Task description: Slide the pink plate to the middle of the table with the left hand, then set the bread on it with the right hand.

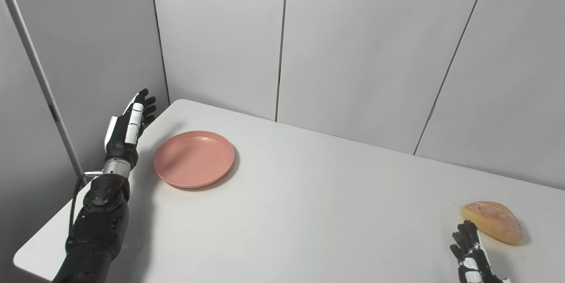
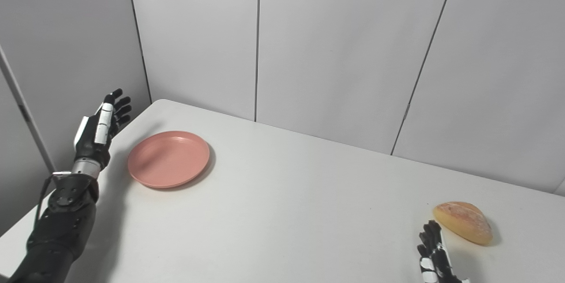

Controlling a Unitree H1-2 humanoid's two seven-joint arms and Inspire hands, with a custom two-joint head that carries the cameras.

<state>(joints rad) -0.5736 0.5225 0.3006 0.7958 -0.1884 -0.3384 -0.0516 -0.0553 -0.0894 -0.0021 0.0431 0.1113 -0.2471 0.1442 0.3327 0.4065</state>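
I can read no brand, label or writing anywhere; my right hand [image 1: 472, 254] is cut off by the bottom edge, only its fingers [image 2: 430, 241] showing, extended and slightly apart, holding nothing, just beside the bread [image 1: 494, 222] but whether touching I cannot tell; the bread is a crusty golden half-loaf, dusty on top, lying near the counter's right side; my left hand [image 1: 128, 126] is raised, glossy black and white, fingers [image 2: 115, 107] straight and slightly apart, just left of the pink plate [image 1: 194, 158]; the plate is round, smooth, matte, shallow-rimmed, flat on the white counter [image 1: 309, 212] near its far left corner, well apart from the bread.
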